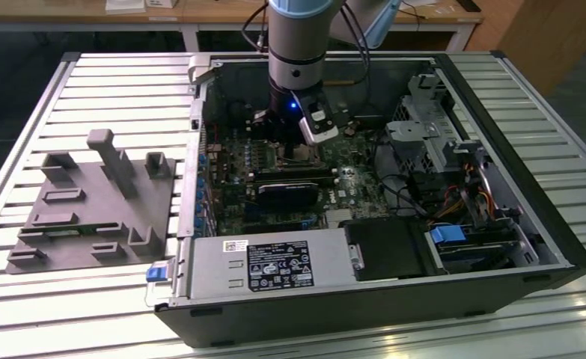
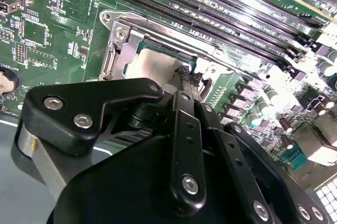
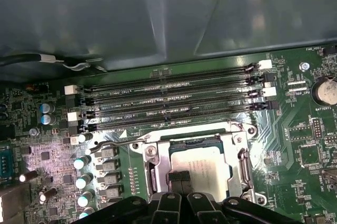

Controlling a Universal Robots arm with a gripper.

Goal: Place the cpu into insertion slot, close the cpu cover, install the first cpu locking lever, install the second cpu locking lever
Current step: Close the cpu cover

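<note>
In the first wrist view the cpu (image 3: 205, 163) lies flat in the insertion slot (image 3: 192, 142), its dull silver top facing up. The silvery cpu cover (image 3: 154, 174) lies down around it as a frame. My gripper (image 3: 179, 179) is shut, its black fingertips resting at the edge of the cpu. The second wrist view shows the same: gripper (image 2: 186, 74), cpu (image 2: 155, 66), cover (image 2: 118, 50). One thin locking lever (image 3: 113, 143) runs along the memory-slot side, its end sticking out past the socket. In the exterior view the gripper (image 1: 293, 152) reaches down into the open case.
Long black memory slots (image 3: 174, 103) lie beside the socket and capacitors (image 3: 81, 182) stand close to the lever's end. A black card (image 1: 293, 193), the power supply (image 1: 263, 265) and a drive cage (image 1: 432, 134) crowd the case. A grey fixture (image 1: 93, 202) sits outside, at the exterior view's left.
</note>
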